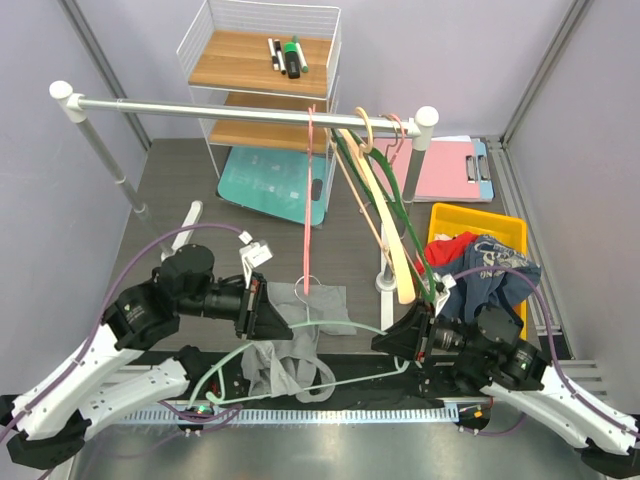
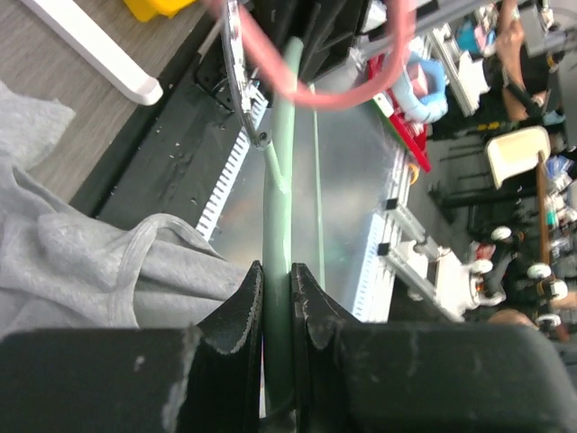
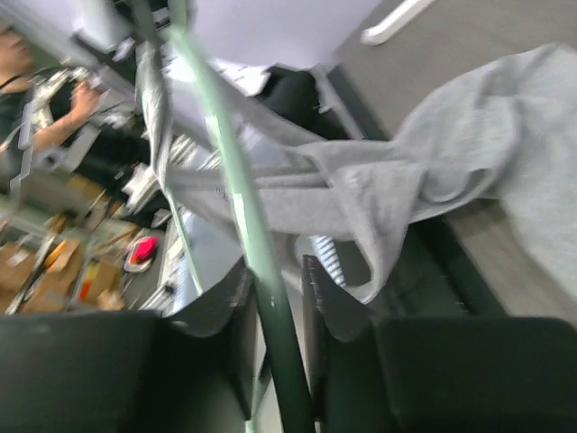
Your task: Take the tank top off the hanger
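A grey tank top [image 1: 300, 352] lies crumpled at the table's front, still threaded on a pale green hanger [image 1: 350, 324] held up between my grippers. My left gripper [image 1: 268, 310] is shut on the hanger's bar [image 2: 278, 207], with the tank top [image 2: 81, 262] bunched beside it. My right gripper [image 1: 400, 340] sits at the hanger's right end. In the right wrist view its jaws [image 3: 275, 280] stand slightly apart around the green bar [image 3: 236, 203], with a gap on one side. The tank top [image 3: 433, 171] hangs nearer the left gripper.
A white rail [image 1: 250, 108] spans the back with a pink hanger [image 1: 307, 220] and several other hangers [image 1: 385, 200] on it. A yellow bin [image 1: 478, 215] of clothes stands at the right. A wire shelf [image 1: 265, 60], teal board [image 1: 270, 185] and pink clipboard [image 1: 445, 170] are behind.
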### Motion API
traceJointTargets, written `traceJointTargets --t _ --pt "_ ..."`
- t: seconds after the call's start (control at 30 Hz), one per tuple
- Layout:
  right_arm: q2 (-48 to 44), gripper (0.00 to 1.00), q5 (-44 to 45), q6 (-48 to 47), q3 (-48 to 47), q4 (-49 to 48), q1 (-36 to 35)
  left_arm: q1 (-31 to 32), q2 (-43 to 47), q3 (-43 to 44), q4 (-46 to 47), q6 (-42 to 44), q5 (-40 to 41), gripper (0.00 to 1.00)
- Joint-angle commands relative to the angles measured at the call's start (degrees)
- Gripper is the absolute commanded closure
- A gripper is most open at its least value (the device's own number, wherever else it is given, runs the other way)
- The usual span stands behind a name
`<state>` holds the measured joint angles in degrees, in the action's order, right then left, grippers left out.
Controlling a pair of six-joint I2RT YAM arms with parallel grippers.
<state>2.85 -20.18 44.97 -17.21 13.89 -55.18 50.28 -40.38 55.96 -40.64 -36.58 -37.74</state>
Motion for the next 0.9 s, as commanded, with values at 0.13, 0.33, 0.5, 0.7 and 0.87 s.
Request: traceJointTargets --t 0.13,0.33,0.5,0.7,0.87 --pt "2.4 0.99 3.2 4.0 1.9 -8.7 0.0 0.5 1.6 0.7 6.7 -1.5 -0.3 0.93" --pt "-1.6 0.99 5.8 3.3 1.7 -4.8 0.0 0.5 4.4 2.3 3.8 -0.5 5.3 0.48" --pt "-2.7 0.99 7.2 1.8 -1.0 0.5 0.0 0.5 8.1 6.7 -2.7 2.6 15.6 0.32" --pt "-2.7 0.99 7.4 1.3 -3.2 2.7 0.0 0.5 13.1 9.9 -9.6 1.1 31.4 0.3" --pt "-2.7 0.99 8.1 0.5 -4.8 5.2 0.0 0.5 15.3 9.3 -12.4 0.5 35.9 0.29"
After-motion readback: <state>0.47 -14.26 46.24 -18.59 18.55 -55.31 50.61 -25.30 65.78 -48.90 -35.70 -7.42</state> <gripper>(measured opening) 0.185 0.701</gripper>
